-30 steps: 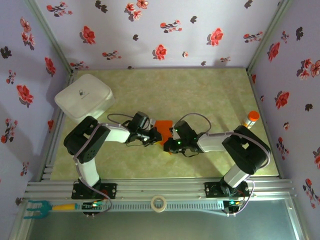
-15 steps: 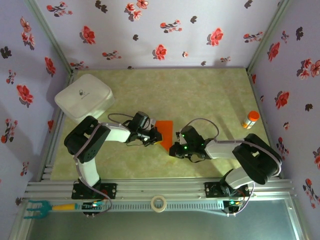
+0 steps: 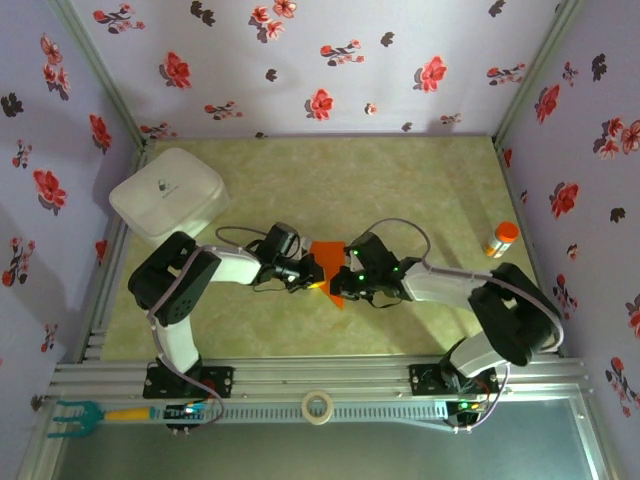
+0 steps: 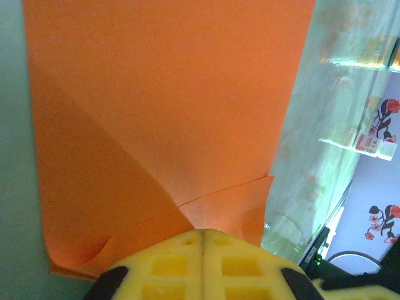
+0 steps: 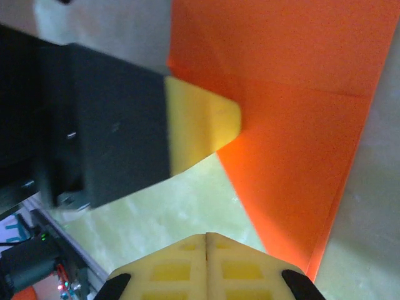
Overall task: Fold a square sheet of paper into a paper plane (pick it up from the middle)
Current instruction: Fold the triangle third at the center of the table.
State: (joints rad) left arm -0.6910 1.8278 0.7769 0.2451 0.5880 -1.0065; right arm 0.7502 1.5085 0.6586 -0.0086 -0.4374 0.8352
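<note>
The square sheet of paper (image 3: 326, 256) is bright orange and partly folded, with a pointed corner toward the near edge, and lies mid-table between both grippers. My left gripper (image 3: 307, 274) is at its left edge. In the left wrist view the paper (image 4: 169, 94) has a diagonal crease and layered flaps that run in under the closed yellow pads (image 4: 203, 232). My right gripper (image 3: 344, 282) is at the paper's right side. In the right wrist view its pads (image 5: 206, 236) meet with nothing between them, over bare table just left of the paper (image 5: 294, 94). The left gripper's yellow finger (image 5: 200, 125) touches the paper's edge there.
A white lidded container (image 3: 165, 195) stands at the back left. A small orange-capped bottle (image 3: 500, 239) stands at the right. A tape roll (image 3: 317, 406) lies on the front rail. Flowered walls close in the table on three sides.
My right gripper pulled back toward the near right half a second ago, then came forward again to the paper's right side. The left gripper has stayed at the paper's left edge.
</note>
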